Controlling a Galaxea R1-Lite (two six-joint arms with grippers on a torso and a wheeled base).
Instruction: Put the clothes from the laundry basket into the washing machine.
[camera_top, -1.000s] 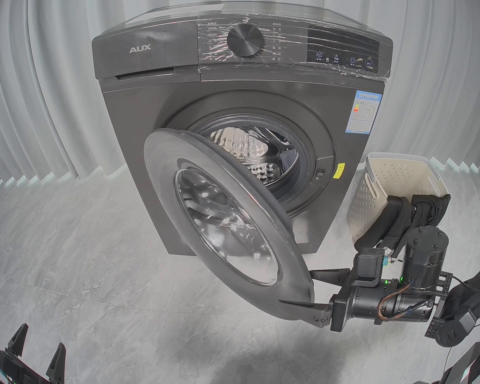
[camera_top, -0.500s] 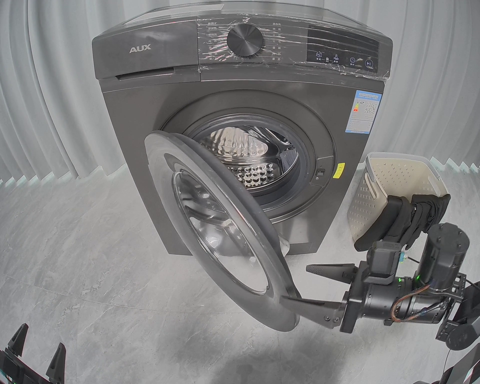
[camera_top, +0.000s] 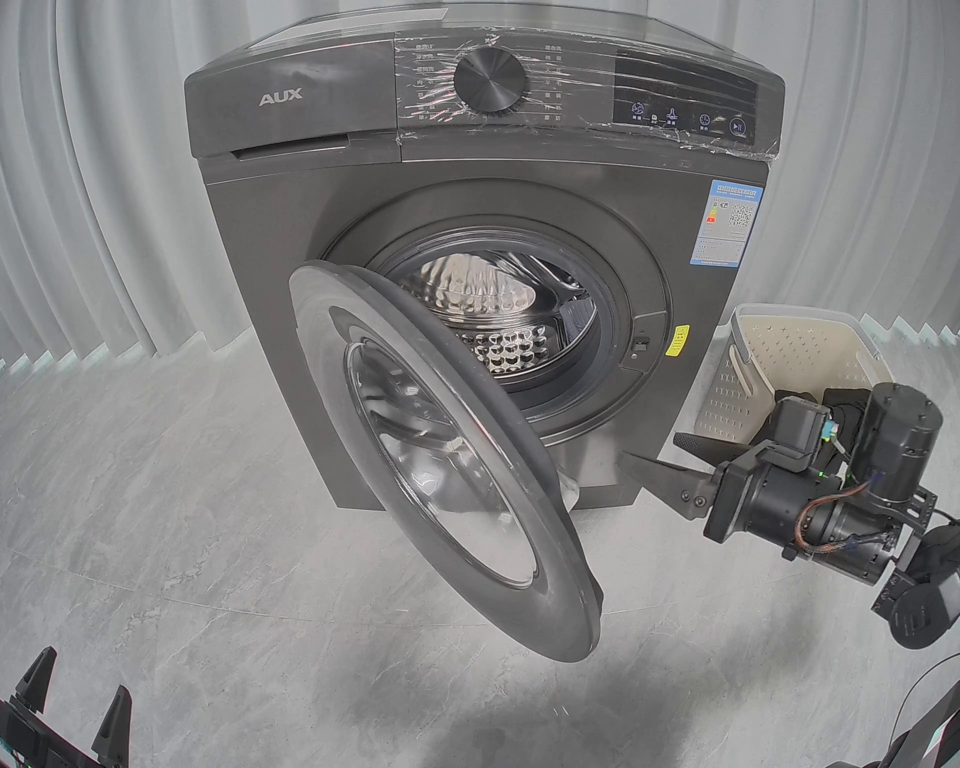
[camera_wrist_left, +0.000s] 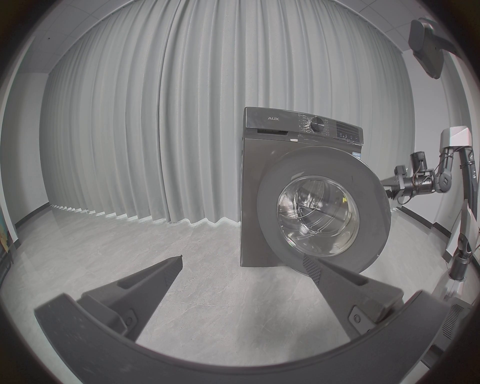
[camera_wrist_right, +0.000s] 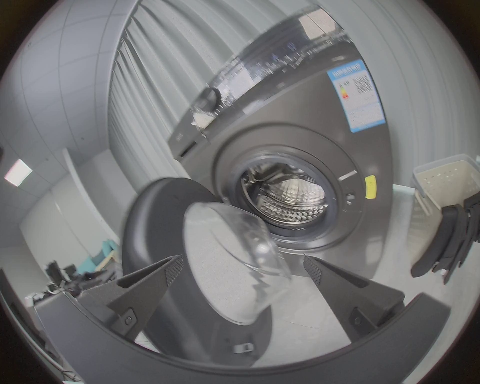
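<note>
In the head view the right gripper (camera_top: 652, 448) hangs with its jaws spread and empty. The washer (camera_top: 300, 220) door (camera_top: 450, 450) stands wide open just ahead of them, likely so the drum (camera_top: 500, 300) lies free for loading. The basket (camera_top: 790, 345) stands close behind the jaws, beside the washer, with the clothes (camera_top: 848, 400) a dark bundle over its near rim, largely hidden by the wrist. The left gripper (camera_top: 78, 690) sits low, well apart from all this, probably parked out of the way. In the left wrist view its jaws are released on nothing, with the door well ahead. In the right wrist view the drum lies straight beyond the parted jaws, and the clothes hang off to one side as limp black folds over the pale, perforated basket, not yet picked up
</note>
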